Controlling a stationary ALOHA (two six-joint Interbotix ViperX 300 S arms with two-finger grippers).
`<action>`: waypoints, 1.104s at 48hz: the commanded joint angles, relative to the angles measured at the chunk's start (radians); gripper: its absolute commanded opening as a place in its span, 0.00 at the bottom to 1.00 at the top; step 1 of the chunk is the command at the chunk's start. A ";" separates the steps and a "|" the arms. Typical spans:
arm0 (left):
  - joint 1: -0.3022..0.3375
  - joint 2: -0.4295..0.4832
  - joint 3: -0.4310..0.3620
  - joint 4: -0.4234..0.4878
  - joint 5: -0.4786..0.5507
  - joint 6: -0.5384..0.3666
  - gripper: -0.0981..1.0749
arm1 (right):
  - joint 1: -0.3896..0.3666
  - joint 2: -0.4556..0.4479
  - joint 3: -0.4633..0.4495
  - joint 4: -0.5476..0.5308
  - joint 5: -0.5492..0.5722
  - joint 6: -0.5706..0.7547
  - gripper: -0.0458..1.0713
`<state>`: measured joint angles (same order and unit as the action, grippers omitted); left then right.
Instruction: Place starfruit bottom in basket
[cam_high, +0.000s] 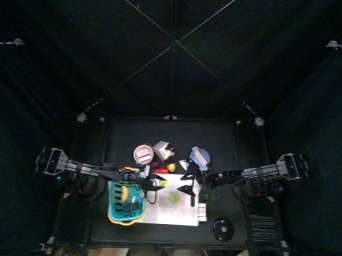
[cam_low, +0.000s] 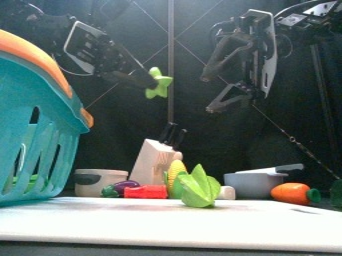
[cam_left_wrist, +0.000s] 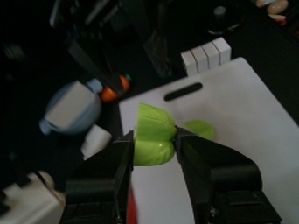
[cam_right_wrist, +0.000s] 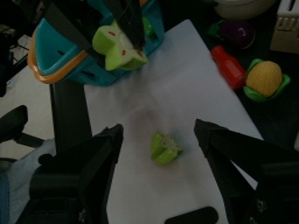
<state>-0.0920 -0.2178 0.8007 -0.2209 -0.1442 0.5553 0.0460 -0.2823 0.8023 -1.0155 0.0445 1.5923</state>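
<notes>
My left gripper (cam_left_wrist: 155, 150) is shut on a green starfruit piece (cam_left_wrist: 155, 142) and holds it in the air. In the front view this piece (cam_low: 158, 83) hangs high, just right of the teal basket (cam_low: 34, 140) with its orange rim. The right wrist view shows the same piece (cam_right_wrist: 121, 48) in front of the basket (cam_right_wrist: 68, 54). A second green starfruit piece (cam_right_wrist: 165, 147) lies on the white board (cam_right_wrist: 198, 105), also visible from the front (cam_low: 198, 187). My right gripper (cam_right_wrist: 158, 131) hovers open above that second piece.
Behind the board stand a white knife block (cam_low: 152, 160) and a grey pot (cam_low: 261, 181). A red bottle (cam_right_wrist: 225, 66), a yellow corn piece (cam_right_wrist: 267, 79), a purple vegetable (cam_right_wrist: 239, 33) and an orange carrot (cam_low: 290, 193) lie along the board's far side.
</notes>
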 joint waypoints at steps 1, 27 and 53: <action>-0.002 -0.046 -0.029 -0.061 0.124 -0.002 0.63 | -0.003 -0.029 -0.009 -0.002 0.005 -0.002 0.90; -0.006 -0.380 0.066 -0.245 0.518 -0.008 0.63 | -0.003 -0.003 0.023 0.011 0.034 0.000 0.90; 0.067 -0.439 0.250 -0.310 0.529 -0.008 0.69 | -0.008 0.064 0.011 0.009 0.035 -0.002 0.90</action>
<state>-0.0414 -0.6550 1.0508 -0.5200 0.4004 0.5461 0.0445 -0.2056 0.8345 -1.0048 0.0813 1.5923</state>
